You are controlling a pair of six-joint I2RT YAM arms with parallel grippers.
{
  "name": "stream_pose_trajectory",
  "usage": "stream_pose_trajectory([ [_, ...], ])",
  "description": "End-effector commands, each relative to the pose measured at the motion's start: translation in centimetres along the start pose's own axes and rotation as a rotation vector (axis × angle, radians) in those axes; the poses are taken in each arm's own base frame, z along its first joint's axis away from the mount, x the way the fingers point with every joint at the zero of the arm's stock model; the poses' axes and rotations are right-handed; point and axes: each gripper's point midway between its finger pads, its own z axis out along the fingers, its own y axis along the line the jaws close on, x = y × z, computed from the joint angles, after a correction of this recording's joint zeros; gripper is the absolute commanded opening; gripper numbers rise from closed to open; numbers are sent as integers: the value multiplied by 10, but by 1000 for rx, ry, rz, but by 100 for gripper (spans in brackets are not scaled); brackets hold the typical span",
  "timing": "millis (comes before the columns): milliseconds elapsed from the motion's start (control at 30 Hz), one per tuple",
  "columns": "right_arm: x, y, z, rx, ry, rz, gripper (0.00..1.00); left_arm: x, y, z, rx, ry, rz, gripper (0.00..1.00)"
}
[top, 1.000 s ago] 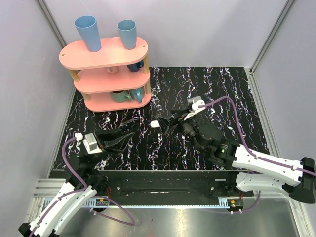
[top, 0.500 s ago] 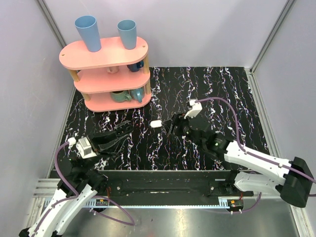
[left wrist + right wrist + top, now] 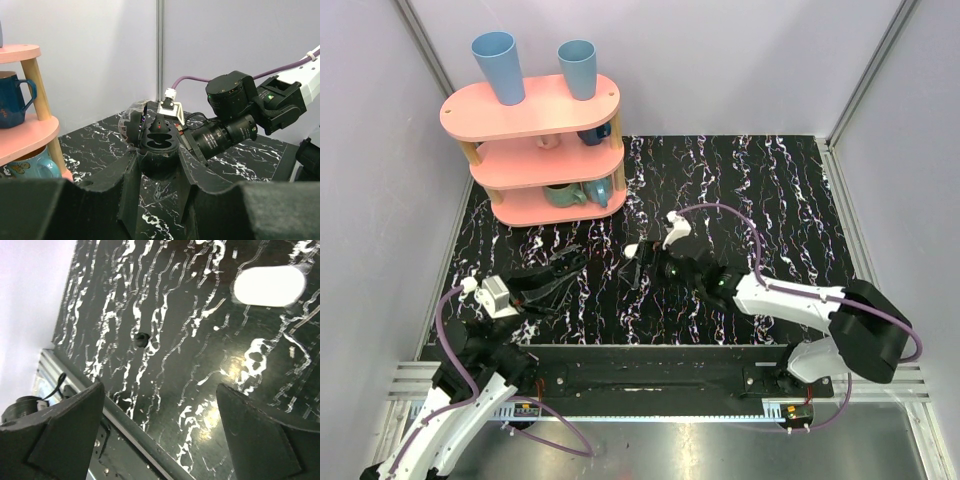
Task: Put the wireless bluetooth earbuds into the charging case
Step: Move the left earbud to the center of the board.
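Marbled black tabletop [image 3: 770, 190], charging case [image 3: 269, 286] well off its edges, near wide-open right claw [image 3: 160, 386] (left claw [image 3: 578, 262] partly open)

One charging case [image 3: 269, 286], two blue cups [image 3: 497, 66] [image 3: 578, 68], one pink shelf [image 3: 532, 120]

At upper left we see a pink three-tier shelf [image 3: 535, 118] on the black marbled table [image 3: 780, 190]. Two light blue cups [image 3: 498, 66] stand on top, mugs [image 3: 565, 194] on its lower tiers.
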Motion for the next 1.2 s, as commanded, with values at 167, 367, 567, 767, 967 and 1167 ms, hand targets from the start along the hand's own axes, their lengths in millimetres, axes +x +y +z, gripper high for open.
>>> stream_pose_trajectory([
  [167, -18, 58, 31, -290, 59, 167, 100, -49, 1, -21, -46, -156, 60, 0],
  [367, 0, 58, 65, -298, 166, 179, 100, -53, 4, -24, -72, -177, 64, 0],
  [567, 0, 52, 74, -295, 138, 140, 97, -51, 7, -27, -90, -167, 63, 0],
  [767, 4, 45, 79, -235, 161, 107, 88, -51, 8, -27, -94, -166, 58, 0],
  [967, 20, 50, 91, -210, 203, 72, 75, -49, 9, -27, -99, -161, 55, 0],
  [1167, 34, 51, 110, -184, 228, 68, 67, -50, 9, -28, -103, -161, 56, 0],
])
